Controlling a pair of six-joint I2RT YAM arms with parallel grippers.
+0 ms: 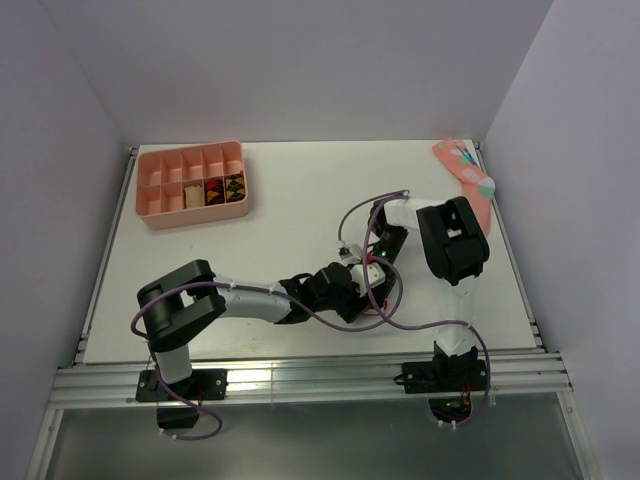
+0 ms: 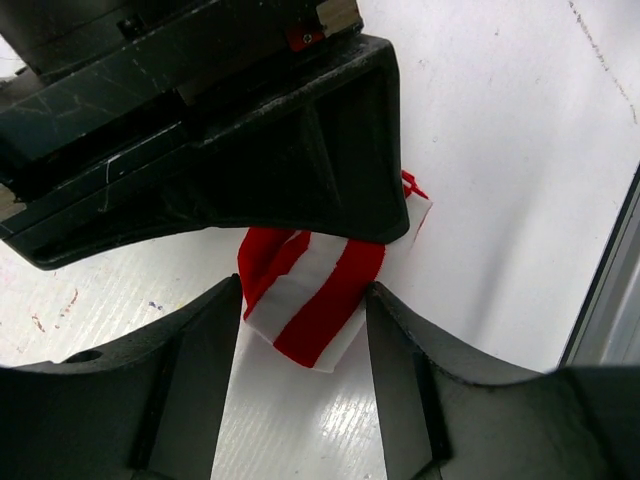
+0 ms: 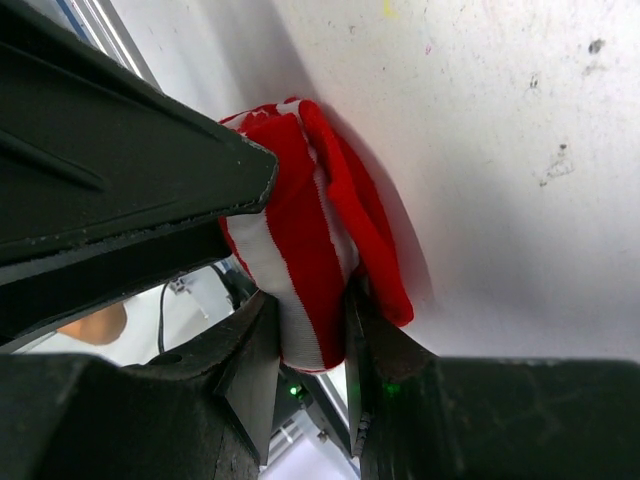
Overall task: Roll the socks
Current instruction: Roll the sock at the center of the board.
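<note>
Right tool [image 3: 305, 315] pinches one end of the bunched red-and-white striped sock [image 3: 300, 220], which lies on the white bench [image 3: 480, 150] toward its near edge, while the left tool [image 2: 303, 295] stands spread either side of the sock's other end, the pink sock [image 1: 465, 178] well apart at the far right corner

No legible text for you in any of the three views: no lettering, label, brand mark or number. The red-and-white striped sock [image 2: 310, 300] carries plain bands only. Marks on the worktop [image 3: 520, 120] are specks and scuffs, not characters.
</note>
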